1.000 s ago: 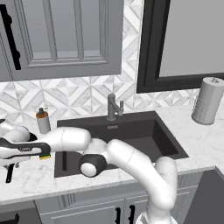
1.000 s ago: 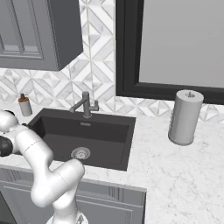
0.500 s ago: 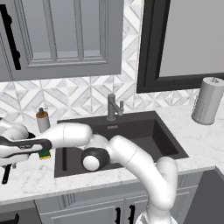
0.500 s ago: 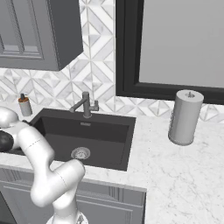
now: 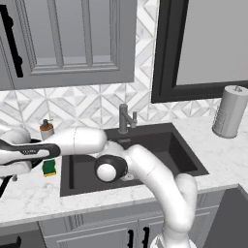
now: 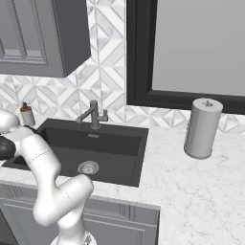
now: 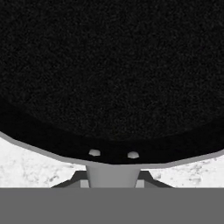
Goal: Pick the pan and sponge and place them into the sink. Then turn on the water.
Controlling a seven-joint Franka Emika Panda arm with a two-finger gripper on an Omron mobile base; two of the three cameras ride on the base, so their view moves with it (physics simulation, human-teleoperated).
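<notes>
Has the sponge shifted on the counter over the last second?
No. The sponge sits in the same spot left of the sink, below the soap bottle.

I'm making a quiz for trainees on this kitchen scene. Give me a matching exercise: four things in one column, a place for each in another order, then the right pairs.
Things:
1. sponge
2. paper towel roll
3. soap dispenser
4. drain

Places:
A. counter, right of the sink
B. on the basin floor
C. by the backsplash, left of the faucet
D. counter, at the sink's left edge

Pairs: 1-D, 2-A, 3-C, 4-B
</notes>
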